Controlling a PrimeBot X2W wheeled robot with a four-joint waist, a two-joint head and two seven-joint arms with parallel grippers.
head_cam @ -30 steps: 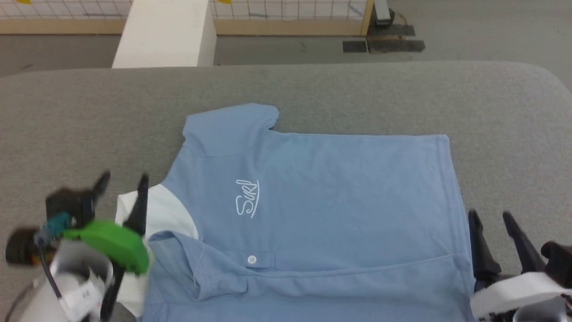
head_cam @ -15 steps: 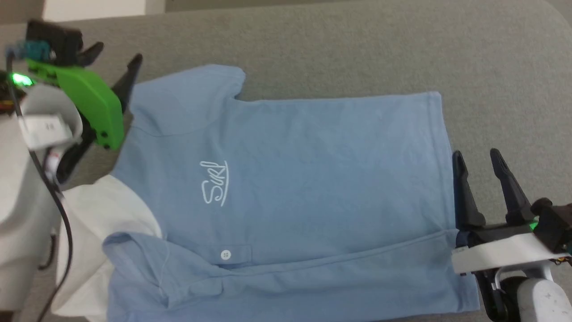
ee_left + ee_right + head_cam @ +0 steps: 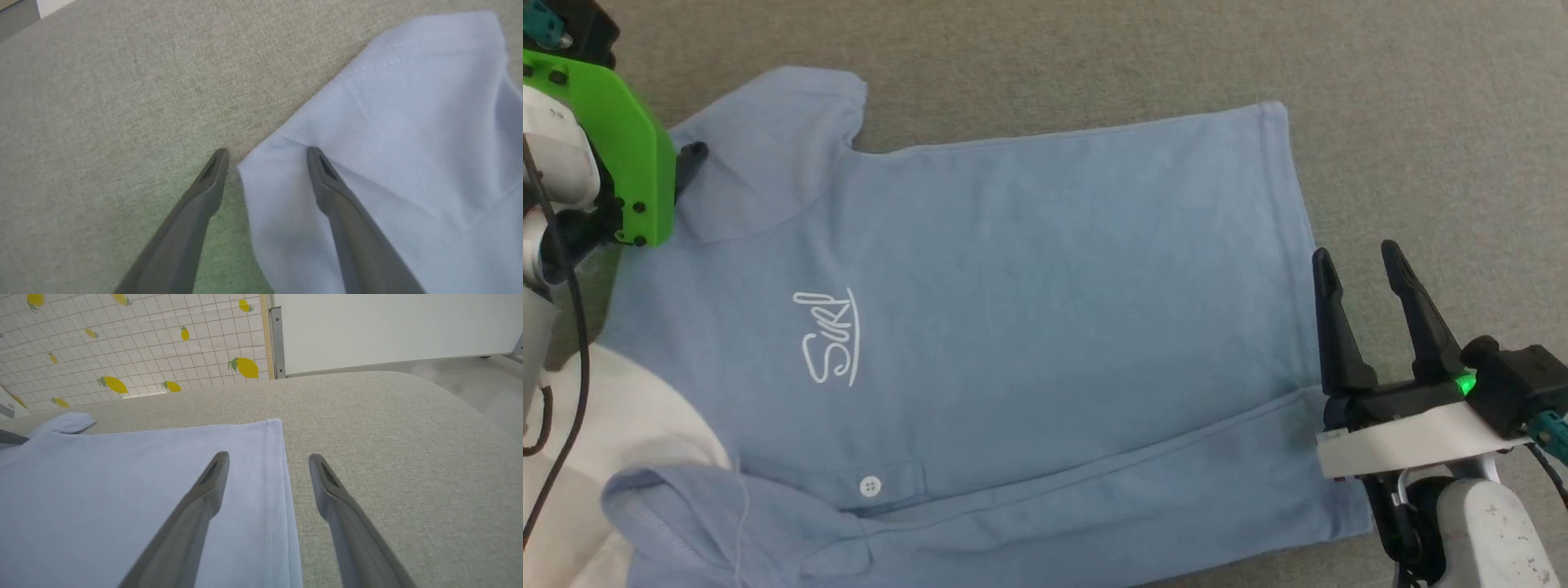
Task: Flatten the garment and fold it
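The garment [image 3: 1029, 286], a light blue polo shirt, lies spread on the grey table with its logo [image 3: 827, 336] and button [image 3: 870, 487] facing up. Its white collar [image 3: 621, 441] bunches at the lower left. A long crease runs along its near side. My left gripper [image 3: 266, 154] is open, its fingers straddling the corner of the far sleeve [image 3: 388, 122]; its green housing [image 3: 621, 139] sits at the upper left of the head view. My right gripper [image 3: 1360, 265] is open at the bottom hem [image 3: 271, 490], one finger over the cloth, one over bare table.
The grey padded table [image 3: 1421, 122] extends beyond the shirt on the far and right sides. Its rounded far edge [image 3: 367, 375] shows in the right wrist view, with a lemon-patterned tiled wall [image 3: 143, 343] and a white panel [image 3: 388, 326] behind.
The head camera has tilted down and closer to the table. My left gripper has gone from beside the collar to the far sleeve's corner. The right gripper stays at the hem.
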